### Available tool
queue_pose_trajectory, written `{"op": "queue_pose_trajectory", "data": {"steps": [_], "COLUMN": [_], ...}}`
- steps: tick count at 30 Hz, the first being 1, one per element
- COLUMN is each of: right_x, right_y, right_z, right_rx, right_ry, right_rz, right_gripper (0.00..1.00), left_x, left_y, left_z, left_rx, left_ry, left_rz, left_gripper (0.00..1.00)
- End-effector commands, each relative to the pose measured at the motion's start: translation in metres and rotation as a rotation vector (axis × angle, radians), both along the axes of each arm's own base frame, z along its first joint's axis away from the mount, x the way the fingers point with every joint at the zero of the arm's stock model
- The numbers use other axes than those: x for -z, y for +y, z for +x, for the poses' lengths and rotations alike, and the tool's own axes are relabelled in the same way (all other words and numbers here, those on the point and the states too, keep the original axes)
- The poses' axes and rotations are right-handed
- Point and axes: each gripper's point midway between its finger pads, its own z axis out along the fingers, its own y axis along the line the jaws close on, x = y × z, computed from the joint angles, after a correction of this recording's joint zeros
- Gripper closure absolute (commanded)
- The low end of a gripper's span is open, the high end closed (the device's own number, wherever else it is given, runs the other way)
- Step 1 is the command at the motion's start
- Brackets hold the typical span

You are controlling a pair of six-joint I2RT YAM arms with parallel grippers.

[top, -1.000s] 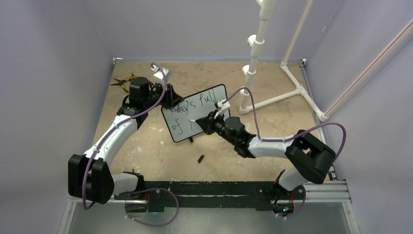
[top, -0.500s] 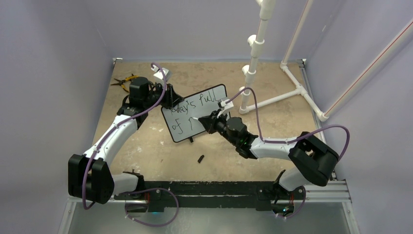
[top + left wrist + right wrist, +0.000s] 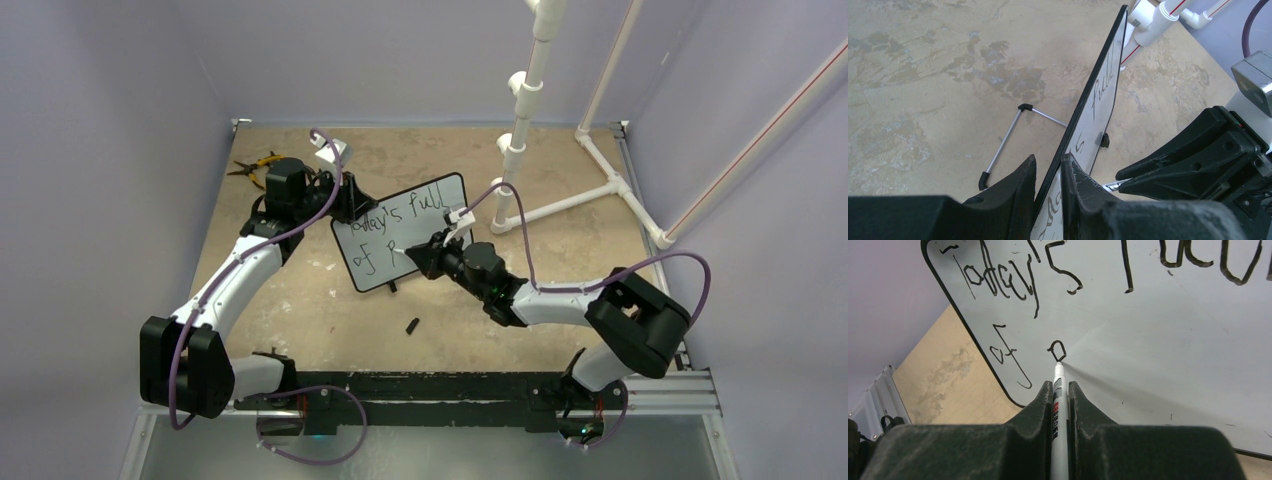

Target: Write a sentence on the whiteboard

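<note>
Two pincers, two jobs. Your left pincer (image 3: pixel 1049 167) is clamped on the edge of the whiteboard (image 3: pixel 425 225), steadying it tilted on the table (image 3: pixel 300 300) against pen pressure. Your right pincer (image 3: pixel 1060 390) is closed on the marker (image 3: pixel 1058 376), tip touching the sentence (image 3: pixel 998 286) at its second line.

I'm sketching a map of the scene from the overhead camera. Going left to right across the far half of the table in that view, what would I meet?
yellow-handled pliers → whiteboard → white pipe frame
</note>
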Motion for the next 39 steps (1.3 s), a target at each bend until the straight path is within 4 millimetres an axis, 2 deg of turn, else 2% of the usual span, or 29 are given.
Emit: {"op": "queue_pose_trajectory", "data": {"steps": [1, 7, 11, 18, 26, 34, 39], "right_x": [-0.016, -0.033, -0.042, -0.047, -0.041, -0.037, -0.028], "right_y": [0.003, -0.007, -0.014, -0.009, -0.003, -0.017, -0.022], "right_z": [0.006, 0.0, 0.005, 0.014, 0.019, 0.021, 0.019], "right_rx": [-0.007, 0.01, 0.053, 0.067, 0.062, 0.12, 0.126], "right_ry": [-0.051, -0.067, -0.086, -0.112, -0.102, -0.086, -0.063], "right_rz": [0.025, 0.072, 0.089, 0.079, 0.063, 0.055, 0.04], "right_gripper": [1.0, 1.0, 1.0, 1.0, 1.0, 1.0, 1.0], "left_x": [0.024, 0.025, 0.025, 0.025, 0.026, 0.025, 0.025], "left_y": [-0.001, -0.001, -0.001, -0.001, -0.002, -0.002, -0.002], "left_z": [-0.006, -0.006, -0.006, -0.006, -0.007, -0.007, -0.006], "left_rx": [-0.008, -0.01, -0.007, -0.008, -0.004, -0.004, -0.005], "left_ry": [0.09, 0.092, 0.092, 0.093, 0.095, 0.093, 0.092], "left_rz": [0.015, 0.016, 0.015, 0.015, 0.014, 0.014, 0.014], "left_gripper": [0.78, 0.78, 0.78, 0.78, 0.78, 0.78, 0.78]}}
